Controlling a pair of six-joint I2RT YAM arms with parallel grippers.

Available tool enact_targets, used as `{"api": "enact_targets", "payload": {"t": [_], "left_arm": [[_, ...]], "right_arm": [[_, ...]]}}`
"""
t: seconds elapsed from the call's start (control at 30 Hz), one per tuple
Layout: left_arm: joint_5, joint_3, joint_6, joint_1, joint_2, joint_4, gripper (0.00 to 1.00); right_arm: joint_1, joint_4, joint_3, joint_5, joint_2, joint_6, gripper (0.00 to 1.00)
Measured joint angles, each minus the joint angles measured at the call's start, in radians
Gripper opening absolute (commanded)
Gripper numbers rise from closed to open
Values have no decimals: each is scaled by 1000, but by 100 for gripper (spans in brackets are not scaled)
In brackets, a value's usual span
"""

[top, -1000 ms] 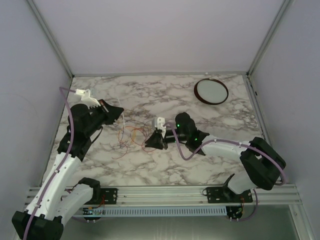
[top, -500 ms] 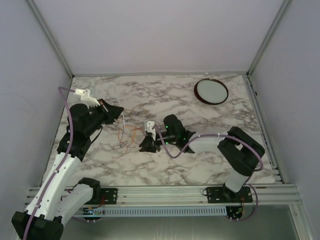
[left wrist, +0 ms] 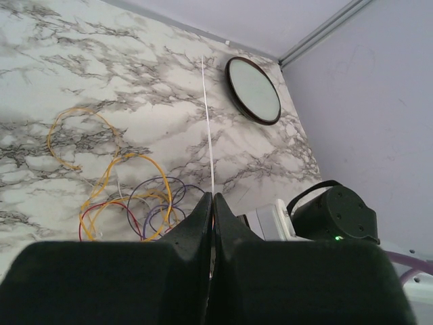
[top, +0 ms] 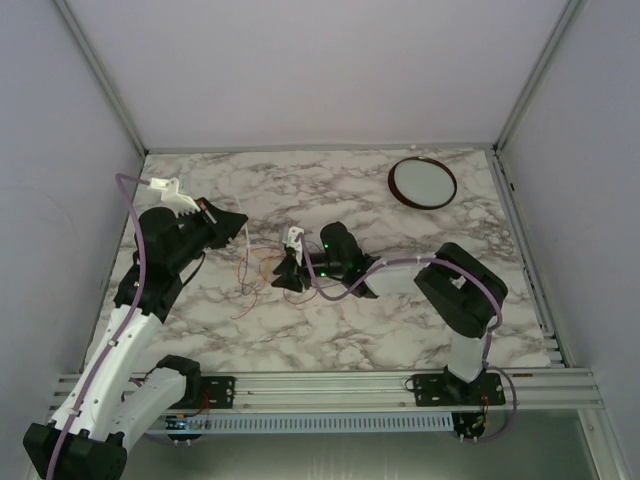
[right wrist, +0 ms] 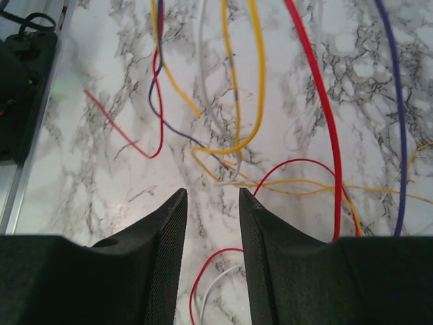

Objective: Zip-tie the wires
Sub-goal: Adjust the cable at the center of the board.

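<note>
On the table (top: 400,330) the wires (top: 258,268) lie loose beneath the part-open, empty right hand (right wrist: 212,196), the left hand (left wrist: 211,203) clamped on a zip tie (left wrist: 208,128); judged gathering stage, next needing the strands bunched.

**The wires** (top: 256,270): a loose, unbundled tangle of hair-thin strands in yellow, orange, red, purple and white. They rise partly off the marble in overlapping loops and open curves, left of centre between my two arms. From my left wrist the wires (left wrist: 135,196) show one yellow loop lying apart from the main coil. Red, yellow and purple strands of the wires (right wrist: 325,101) curve just ahead of my right gripper (right wrist: 211,194).
</note>
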Motion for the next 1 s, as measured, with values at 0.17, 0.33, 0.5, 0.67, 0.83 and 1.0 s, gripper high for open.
{"api": "enact_targets", "payload": {"t": [0.17, 0.33, 0.5, 0.67, 0.83, 1.0], "left_arm": [[1, 0, -4, 0, 0, 3, 0], [1, 0, -10, 0, 0, 15, 0], [1, -1, -14, 0, 0, 16, 0], [1, -2, -21, 0, -1, 17, 0], [0, -8, -26, 0, -8, 22, 0], [0, -8, -26, 0, -8, 22, 0]], "right_arm": [[-1, 24, 34, 17, 35, 31, 38], [-1, 55, 37, 15, 50, 59, 38], [-1, 80, 37, 16, 68, 80, 38], [-1, 111, 48, 25, 93, 116, 36], [-1, 146, 51, 43, 101, 145, 30], [-3, 154, 51, 44, 101, 149, 29]]}}
